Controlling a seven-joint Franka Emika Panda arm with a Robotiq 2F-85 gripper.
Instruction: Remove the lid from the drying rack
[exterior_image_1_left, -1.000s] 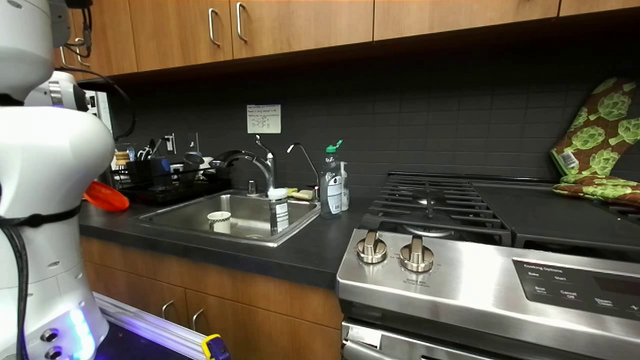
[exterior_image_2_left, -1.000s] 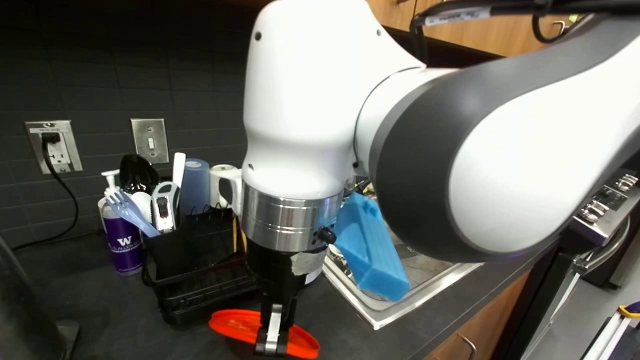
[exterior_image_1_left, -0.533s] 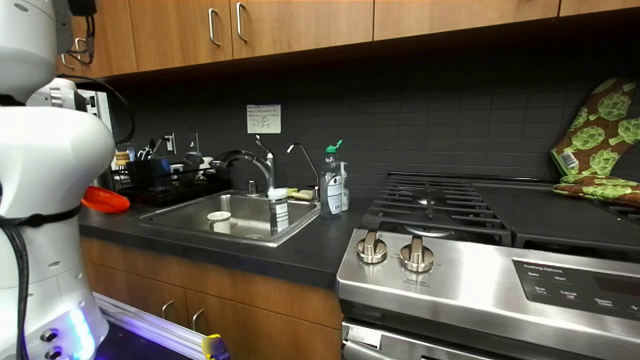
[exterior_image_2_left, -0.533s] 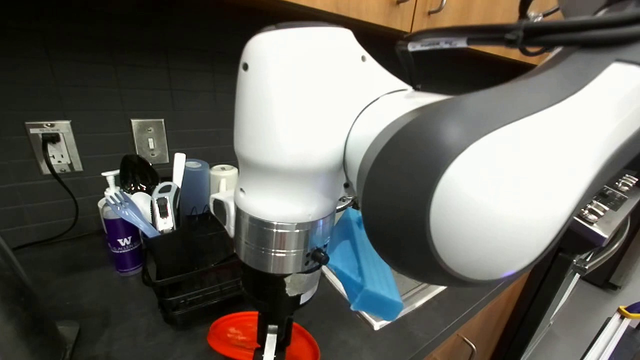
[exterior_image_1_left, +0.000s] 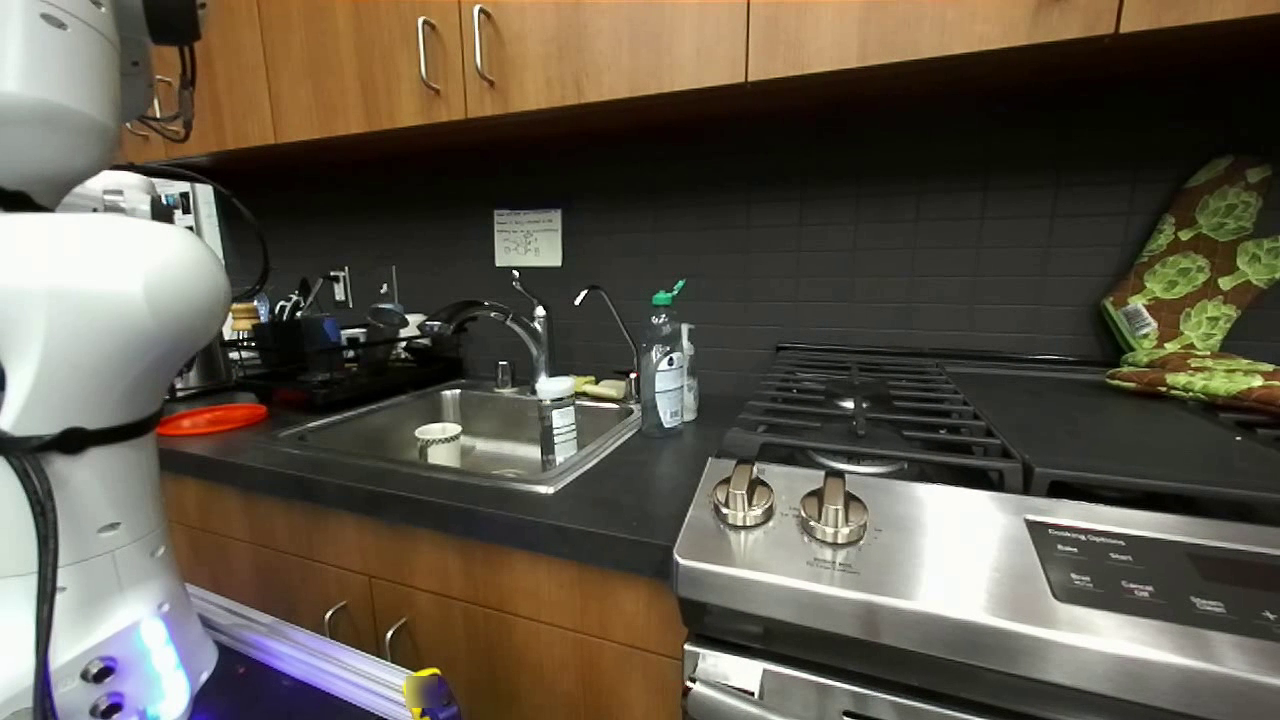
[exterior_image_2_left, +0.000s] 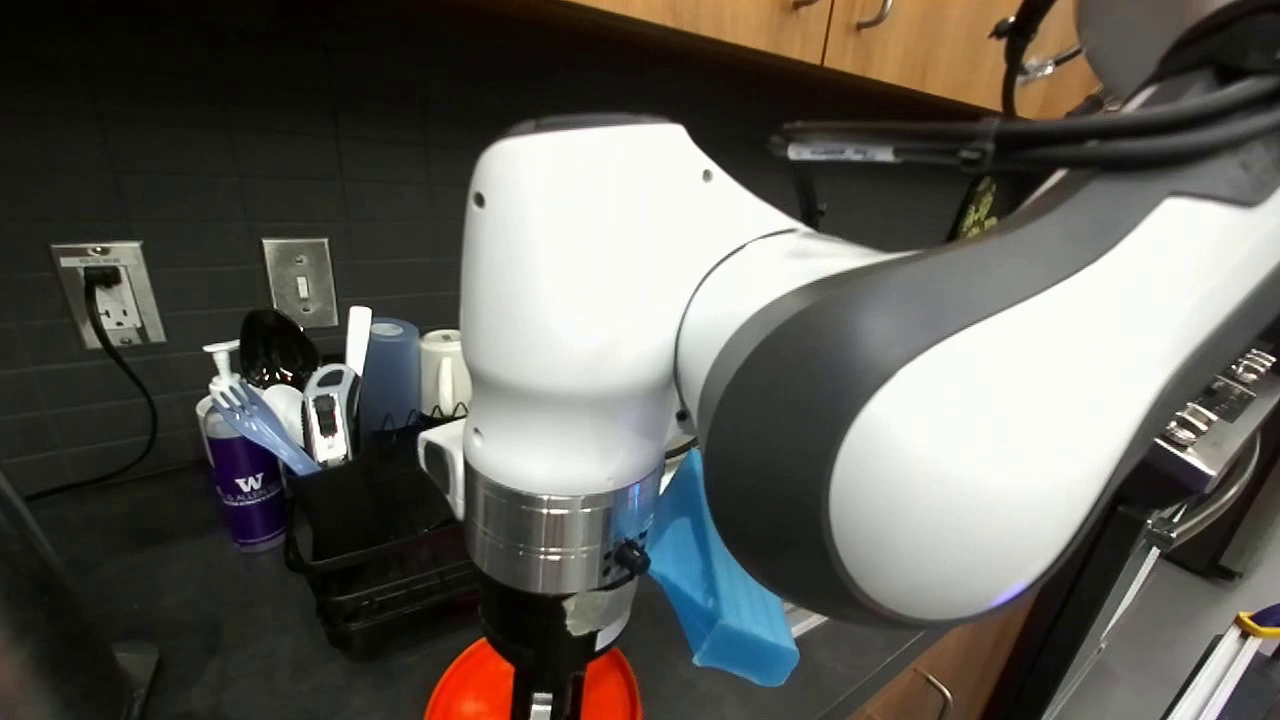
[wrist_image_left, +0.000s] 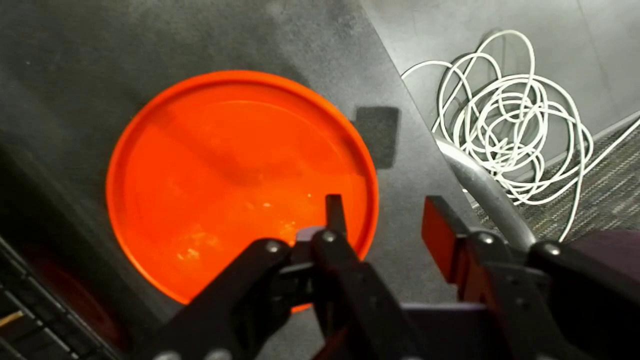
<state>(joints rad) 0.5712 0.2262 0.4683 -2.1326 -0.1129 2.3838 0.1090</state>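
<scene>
The orange-red lid (wrist_image_left: 225, 155) lies flat on the dark counter in front of the drying rack; it also shows in both exterior views (exterior_image_1_left: 212, 419) (exterior_image_2_left: 472, 690). The black wire drying rack (exterior_image_2_left: 390, 595) stands behind it, holding cups and utensils; its edge shows at the lower left of the wrist view (wrist_image_left: 37, 307). My gripper (wrist_image_left: 384, 212) is open. One finger is over the lid inside its rim, the other is outside the rim above the counter, with a gap around the rim. In an exterior view the fingertips (exterior_image_2_left: 545, 708) are partly cut off by the bottom edge.
The sink (exterior_image_1_left: 325, 436) with a mug (exterior_image_1_left: 438, 443) lies beside the rack. A purple bottle (exterior_image_2_left: 250, 490) stands left of the rack. A blue foam block (exterior_image_2_left: 725, 590) hangs beside my wrist. The counter edge, a metal handle (wrist_image_left: 490, 192) and coiled white cable (wrist_image_left: 515, 135) lie beyond the lid.
My arm has moved down. The lid has gone from tilted to lying flat on the counter.
</scene>
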